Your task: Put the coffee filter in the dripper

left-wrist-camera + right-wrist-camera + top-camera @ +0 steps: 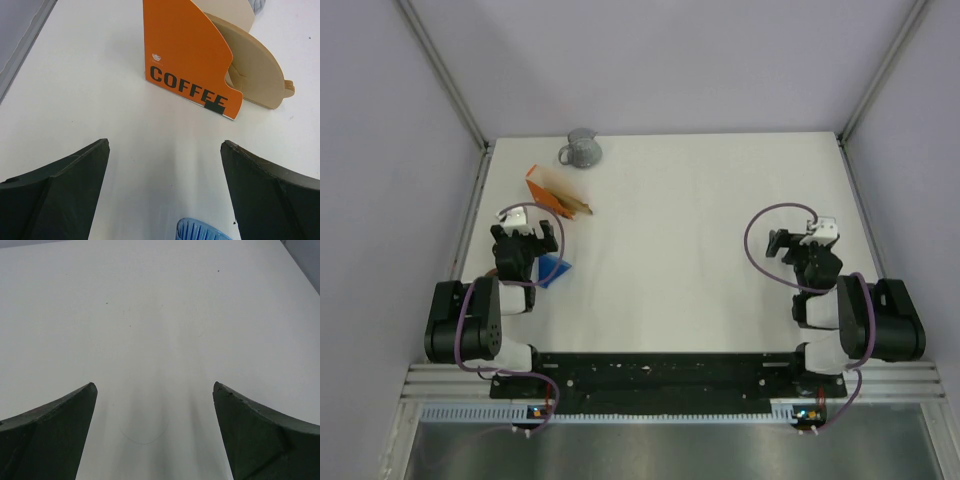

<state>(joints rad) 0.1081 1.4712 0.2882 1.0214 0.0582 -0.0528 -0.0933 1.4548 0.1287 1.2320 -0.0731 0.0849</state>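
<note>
The left gripper is spread wide over the bare table, whose side edge runs off to its left. The dripper sits just under and behind its fingertips. Only a ribbed blue rim shows, so its axis is unclear. Straight ahead stands the orange packet of tan papers, with the mug beyond. The right gripper, also spread, faces open tabletop.

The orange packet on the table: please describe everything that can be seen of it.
The orange packet is a thin card sleeve, orange with a white lower edge. It is printed COFFEE in black under a small white logo, and a dark patch sits at the last letters. It stands upright on the white table, holding fan-shaped tan papers that stick out sideways.
</note>
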